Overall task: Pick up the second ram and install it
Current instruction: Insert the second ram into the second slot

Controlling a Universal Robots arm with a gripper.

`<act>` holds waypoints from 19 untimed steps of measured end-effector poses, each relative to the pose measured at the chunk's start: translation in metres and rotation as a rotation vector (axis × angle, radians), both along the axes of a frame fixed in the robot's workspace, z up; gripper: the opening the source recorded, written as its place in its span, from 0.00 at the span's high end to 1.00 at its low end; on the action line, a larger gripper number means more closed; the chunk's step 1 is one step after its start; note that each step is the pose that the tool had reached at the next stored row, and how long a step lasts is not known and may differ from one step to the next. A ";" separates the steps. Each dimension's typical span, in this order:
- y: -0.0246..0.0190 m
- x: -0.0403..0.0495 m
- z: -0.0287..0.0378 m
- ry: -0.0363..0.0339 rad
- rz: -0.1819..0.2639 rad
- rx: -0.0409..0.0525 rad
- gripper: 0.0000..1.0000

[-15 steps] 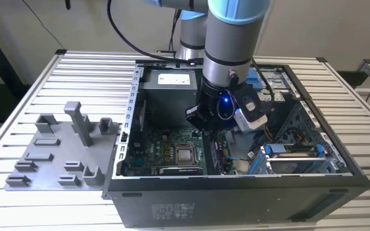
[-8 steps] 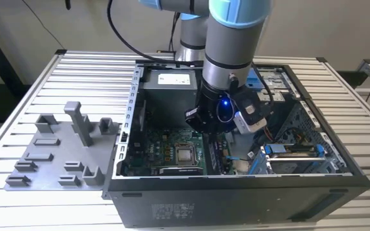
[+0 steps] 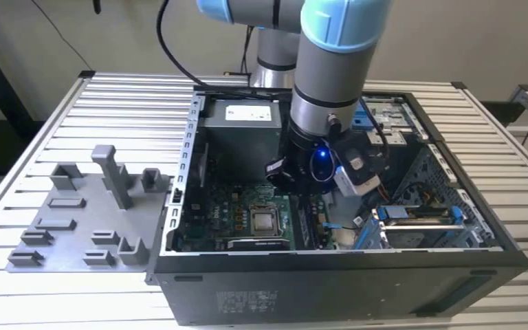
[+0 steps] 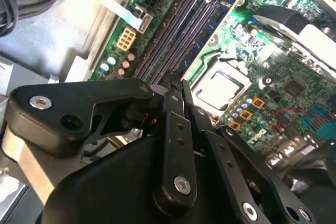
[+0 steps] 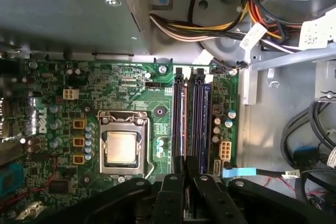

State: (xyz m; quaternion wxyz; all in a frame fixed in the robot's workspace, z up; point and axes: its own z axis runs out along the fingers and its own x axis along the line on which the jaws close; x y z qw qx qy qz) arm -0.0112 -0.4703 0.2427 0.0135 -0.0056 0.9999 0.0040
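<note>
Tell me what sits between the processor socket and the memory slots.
In the first wrist view, a strip of green motherboard carrying a few small capacitors.

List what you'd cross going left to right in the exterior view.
grey holder tray → computer case's side wall → CPU → robot arm → drive cage with blue levers

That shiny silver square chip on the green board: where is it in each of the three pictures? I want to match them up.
Exterior view: the silver square chip lies deep inside the open case, under the arm.
First wrist view: it sits on the green board, alongside the memory slots.
Second wrist view: it lies just past the pincer.
Shared landmark: the long memory slots beside the chip.
</note>
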 end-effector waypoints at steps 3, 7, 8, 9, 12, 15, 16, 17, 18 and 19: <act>0.0000 0.0009 -0.0052 0.0001 0.000 0.0000 0.86; 0.0001 0.0012 -0.0079 0.0002 0.000 -0.0001 0.86; 0.0003 0.0013 -0.0083 0.0004 0.000 -0.0001 0.86; 0.0004 0.0015 -0.0090 0.0004 0.000 0.0000 0.86; 0.0017 0.0019 -0.0108 0.0005 0.000 -0.0001 0.86; 0.0029 0.0021 -0.0119 0.0005 0.000 -0.0001 0.86; 0.0029 0.0021 -0.0120 0.0005 0.000 -0.0003 0.86; 0.0029 0.0021 -0.0121 0.0005 0.000 -0.0001 0.86; 0.0029 0.0021 -0.0123 0.0006 0.000 0.0002 0.86; 0.0029 0.0020 -0.0126 0.0005 -0.001 0.0013 0.86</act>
